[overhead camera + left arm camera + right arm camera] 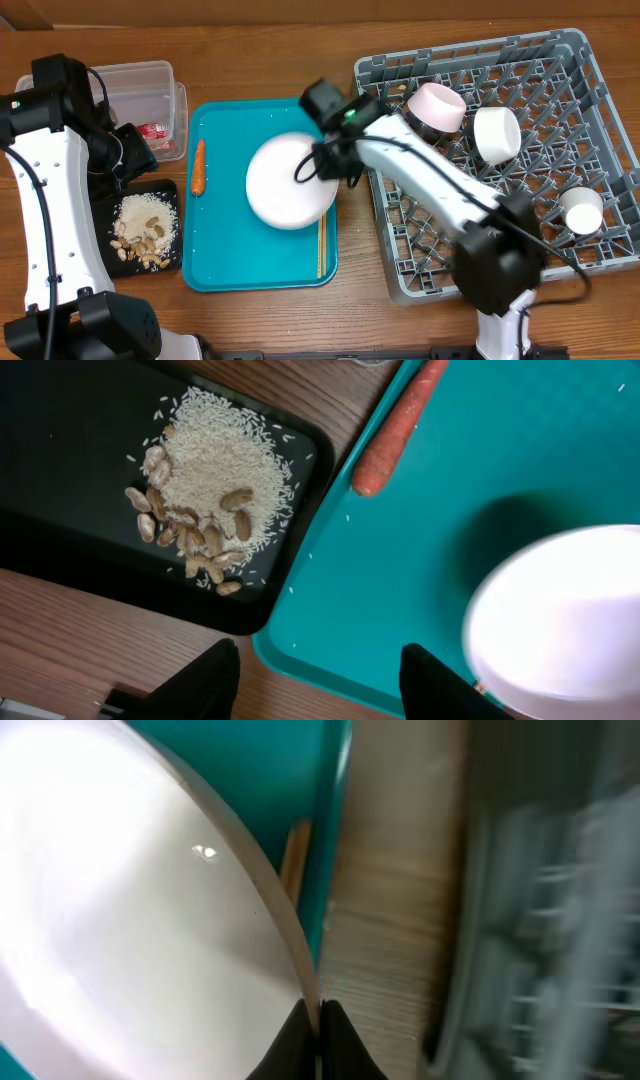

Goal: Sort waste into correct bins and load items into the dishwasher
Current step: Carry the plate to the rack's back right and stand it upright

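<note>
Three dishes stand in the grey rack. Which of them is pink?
The pink bowl is the one in the grey rack nearest the teal tray. The bowl beside it and the small cup are white.

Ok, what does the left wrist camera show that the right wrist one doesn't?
Only the left wrist view shows the black tray with rice and nuts, the carrot, and the left end effector, open and empty. Only the right wrist view shows the right end effector pinching the rim of the plate, a chopstick and a blurred grey rack. Both views show the plate and the teal tray.
</note>
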Available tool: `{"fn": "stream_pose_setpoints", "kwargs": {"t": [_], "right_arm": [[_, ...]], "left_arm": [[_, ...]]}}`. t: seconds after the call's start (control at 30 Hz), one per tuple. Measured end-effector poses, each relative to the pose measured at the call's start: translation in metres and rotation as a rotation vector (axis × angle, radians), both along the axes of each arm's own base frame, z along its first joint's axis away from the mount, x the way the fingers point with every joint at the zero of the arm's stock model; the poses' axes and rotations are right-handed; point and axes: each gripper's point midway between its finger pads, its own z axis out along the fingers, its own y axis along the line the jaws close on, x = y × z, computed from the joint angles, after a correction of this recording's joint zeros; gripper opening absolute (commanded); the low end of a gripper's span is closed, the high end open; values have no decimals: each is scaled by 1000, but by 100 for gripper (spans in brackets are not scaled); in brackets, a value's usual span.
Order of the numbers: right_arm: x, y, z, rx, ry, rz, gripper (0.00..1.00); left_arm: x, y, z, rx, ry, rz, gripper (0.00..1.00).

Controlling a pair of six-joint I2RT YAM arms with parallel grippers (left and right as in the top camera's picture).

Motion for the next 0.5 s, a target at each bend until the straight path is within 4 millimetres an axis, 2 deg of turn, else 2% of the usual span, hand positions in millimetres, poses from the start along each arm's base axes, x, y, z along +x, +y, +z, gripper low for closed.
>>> {"fn": "stream_pose_setpoints", "kwargs": {"t": [0.1,0.13,0.17,0.23,0.27,0.3,0.37,0.4,0.47,0.5], "right_arm": [[19,-34,59,-20,-168,-76,4],[22,-46,73,-39,-208,-99,4],[28,-69,94,-76,-276,-143,4],[35,-108,122,-164,-375,-212,4],[38,-123,130,-204,-409,-240,4],[44,-152,144,-284,-468,-304,4],[52,-192,159,-416,-537,-394,4],[56,-222,171,-518,-585,-473,4],[59,-249,184,-593,-636,-563,4],[58,-274,195,-657,-678,-655,4]], "left_arm": [[0,0,0,2,0,0,54],[0,0,0,2,0,0,54],[0,0,0,2,0,0,54],[0,0,0,2,0,0,54],[0,0,0,2,0,0,54],[0,0,0,2,0,0,54],[0,0,0,2,0,0,54],[0,0,0,2,0,0,54],[0,0,0,2,0,0,54],[0,0,0,2,0,0,54]]}}
